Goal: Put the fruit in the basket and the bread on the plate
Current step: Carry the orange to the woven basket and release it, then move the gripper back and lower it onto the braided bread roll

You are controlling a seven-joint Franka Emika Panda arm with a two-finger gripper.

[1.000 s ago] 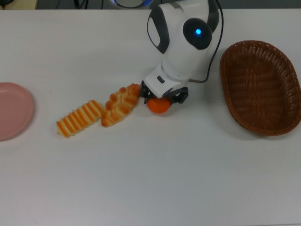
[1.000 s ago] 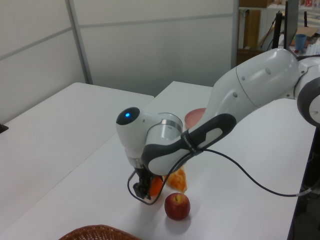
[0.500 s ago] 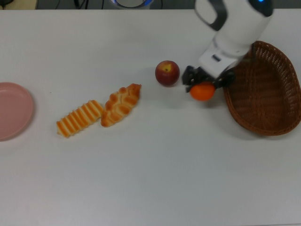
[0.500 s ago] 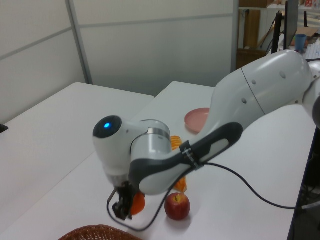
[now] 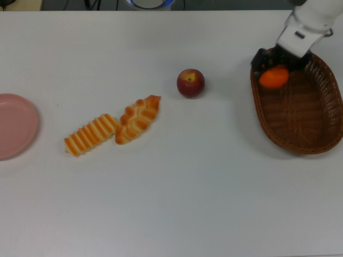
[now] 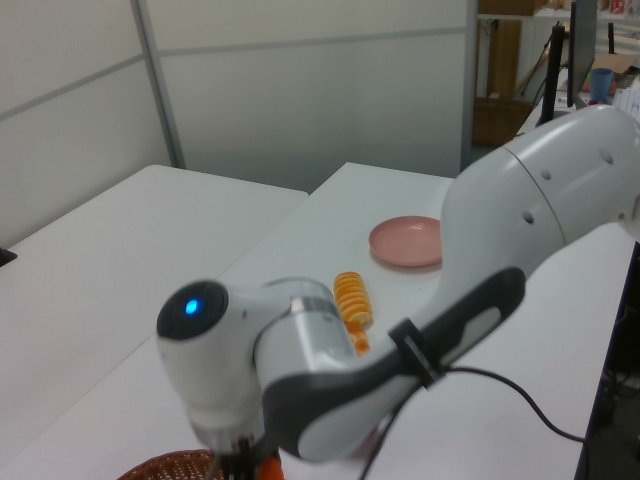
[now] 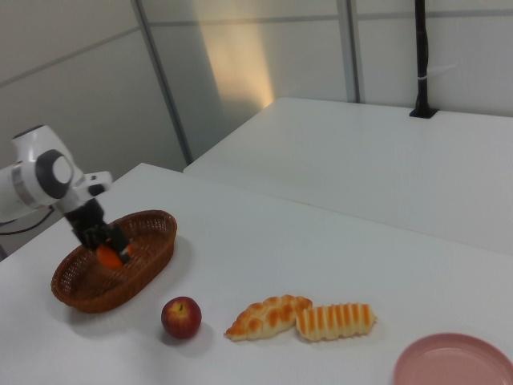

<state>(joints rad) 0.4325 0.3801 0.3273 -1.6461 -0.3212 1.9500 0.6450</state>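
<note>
We see the black two-finger gripper (image 5: 274, 67) of the white robot arm closed on the bright orange round fruit (image 5: 274, 77), one finger on each side of it; it holds this orange above the inside of the large dark brown woven wicker basket (image 5: 316, 134), close to the rim at the top view's left end of the basket; in the right view the orange (image 7: 110, 256) hangs inside the basket's outline (image 7: 76, 290), but we cannot tell if it touches the woven bottom; the dark red round apple with a yellow patch (image 5: 191, 83) stands on the white table (image 5: 171, 203), well apart from the basket, toward the top view's left; further in this direction lie the two golden-orange breads, the braided twisted loaf (image 5: 138, 119) and the log-shaped loaf with pale crosswise ridges (image 5: 91, 134), and their near ends touch each other; the round shallow pink plate (image 5: 15, 126) sits at the top view's left edge, well apart from the loaves, with nothing on it; in the left view the big white arm covers most of the scene, and there only the ridged loaf (image 6: 351, 297), the plate (image 6: 405, 242) and a part of the basket rim (image 6: 170, 466) are clear.
</note>
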